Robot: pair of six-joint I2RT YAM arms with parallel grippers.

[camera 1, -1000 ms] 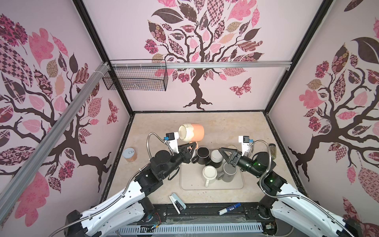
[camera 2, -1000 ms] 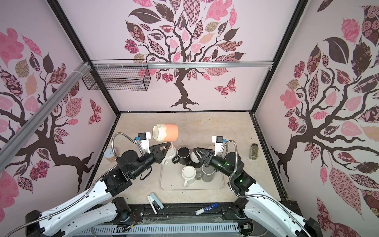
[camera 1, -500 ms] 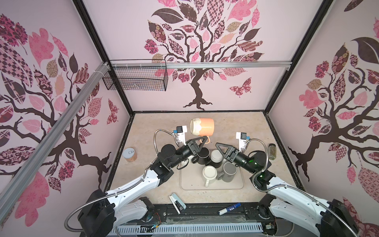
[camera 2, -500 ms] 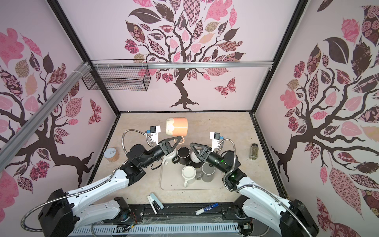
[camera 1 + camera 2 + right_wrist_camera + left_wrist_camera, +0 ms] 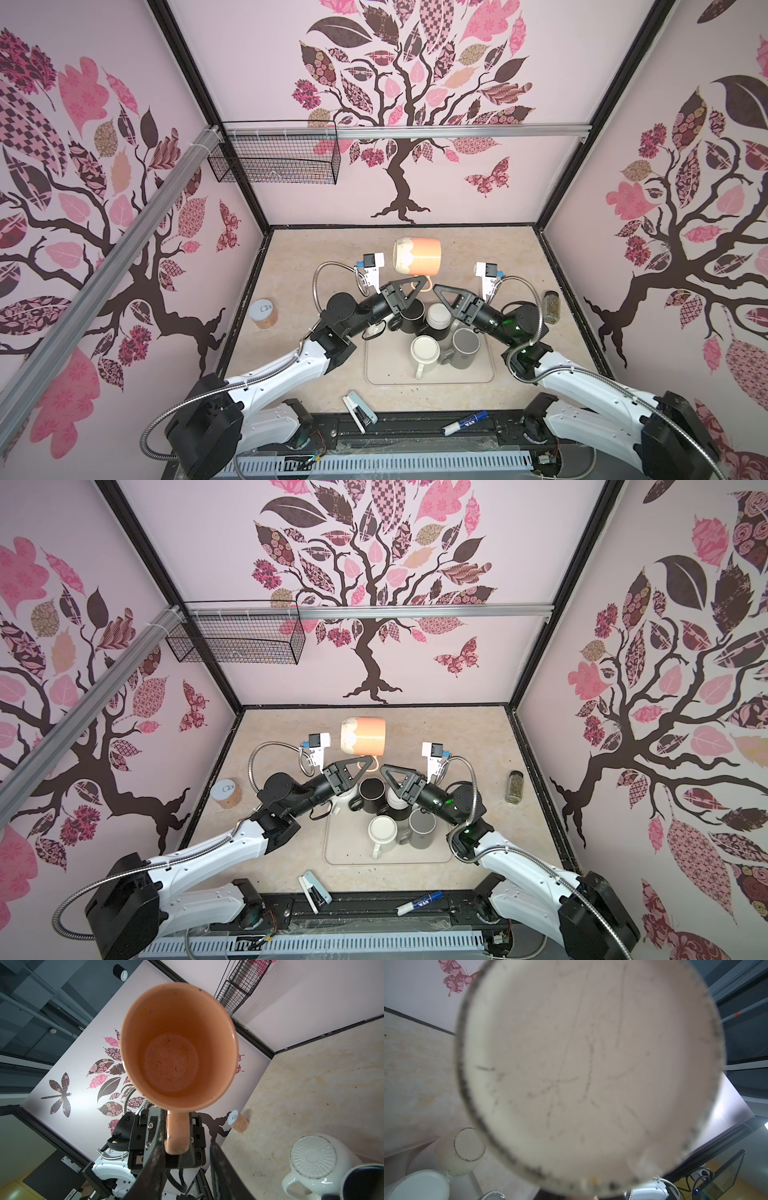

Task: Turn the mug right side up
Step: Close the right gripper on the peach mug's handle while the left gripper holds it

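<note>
Only the left wrist view shows the underside of the orange mug point(image 5: 589, 1074). It is a round, unglazed cream base, blurred by closeness, crossed by fine dark hairlines and ringed with black scuffs, and it fills most of the frame. The right wrist view alone looks straight into the mug point(image 5: 178, 1053), where a smooth orange glaze is dotted with dark flecks.

In both top views the mug point(image 5: 417, 257) point(image 5: 363, 735) lies on its side in the air, clear of the marbled beige worktop point(image 5: 299, 257). Its base faces the left wrist camera and its mouth faces the right hand.

The left hand point(image 5: 422, 284) point(image 5: 177, 1126) is pressed together on the mug's looped handle, and the mug's body sits just beyond its black fingertips. Just beside it, the right hand point(image 5: 440, 291) point(image 5: 185, 1159) stands partly spread. Its dark, scuffed fingers point(image 5: 222, 1172) are apart and pinch nothing. Its tips are close to the left hand's, and whether they touch cannot be told.

Beneath and behind both hands a pale rubbery mat point(image 5: 473, 376) carries a glossy black mug point(image 5: 411, 322), a white mug point(image 5: 424, 357) and a matte grey mug point(image 5: 465, 347), standing close together.
</note>
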